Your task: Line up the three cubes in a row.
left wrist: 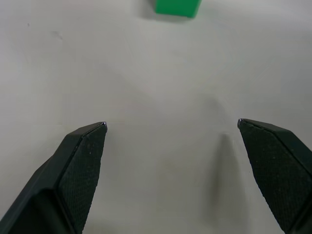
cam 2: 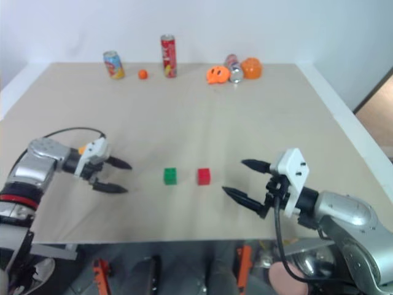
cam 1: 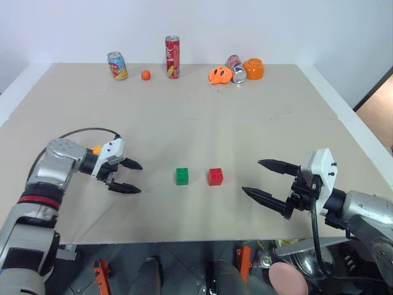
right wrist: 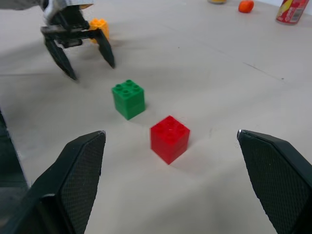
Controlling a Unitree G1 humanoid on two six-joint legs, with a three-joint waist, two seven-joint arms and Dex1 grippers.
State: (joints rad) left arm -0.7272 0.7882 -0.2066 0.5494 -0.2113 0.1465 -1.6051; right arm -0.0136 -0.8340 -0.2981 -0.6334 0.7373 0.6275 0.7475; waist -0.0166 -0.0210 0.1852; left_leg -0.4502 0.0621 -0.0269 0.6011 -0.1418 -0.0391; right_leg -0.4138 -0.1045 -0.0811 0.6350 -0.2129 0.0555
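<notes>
R gripper (cam 1: 265,180) sat nearest the camera, low at the table's (cam 1: 245,123) front-right edge, its two black fingers spread wide w/ nothing between them, tips aimed left toward the cubes. L gripper (cam 1: 130,176) was at front-left, fingers also wide apart & empty, tips aimed right toward the green cube (cam 1: 182,176).

Green cube and red cube (cam 1: 215,177) stood side by side near the table's front centre, between the two grippers, a small gap between them, both upright w/ studs on top, roughly level w/ each other across the table. Neither touched a gripper. In the R wrist view the red cube lay closer to the R gripper, green beyond it, then the L gripper.

Yellow cube (right wrist: 99,25) showed in the R wrist view just behind the L gripper, partly hidden by it; a bit of yellow-orange also peeked at the L wrist in the head view. Can't tell whether it sat on the table or touched the gripper. It was well apart from the green & red pair.

Far edge of table, l to r: a short printed soda can (cam 1: 117,66), small orange ball (cam 1: 145,75), tall red can (cam 1: 172,56), an orange rounded toy (cam 1: 220,75), a can lying on its side (cam 1: 236,69), another orange item (cam 1: 253,69).
</notes>
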